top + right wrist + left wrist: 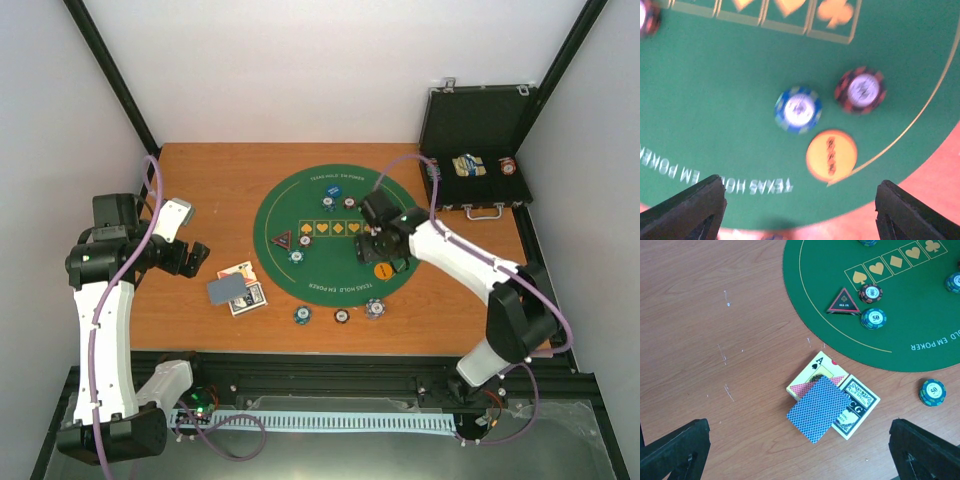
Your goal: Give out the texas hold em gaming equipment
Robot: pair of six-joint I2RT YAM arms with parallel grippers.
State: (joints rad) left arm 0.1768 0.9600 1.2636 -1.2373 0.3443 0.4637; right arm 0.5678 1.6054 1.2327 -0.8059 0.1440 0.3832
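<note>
The left gripper (799, 440) hangs with jaws fully apart, holding nothing, above the cards (819, 409). These lie in a loose pile on the table (715, 315), just off the mat's (920, 340) left edge. The top card is face down, its long axis slanting diagonally to the table edge; a face-up ace sticks out from under it towards the mat. On the mat's left part the triangle (844, 301) lies flat, apex pointing to the far side, with two chips (873, 318) just beside it. Three more chips (342, 316) sit on the wood along the mat's near edge. The right gripper (800, 200) hovers wide open and empty over the mat's right part, above a blue chip (798, 109), a dark chip (860, 90) and the orange disc (831, 155). The open case (478, 120) stands far right.
</note>
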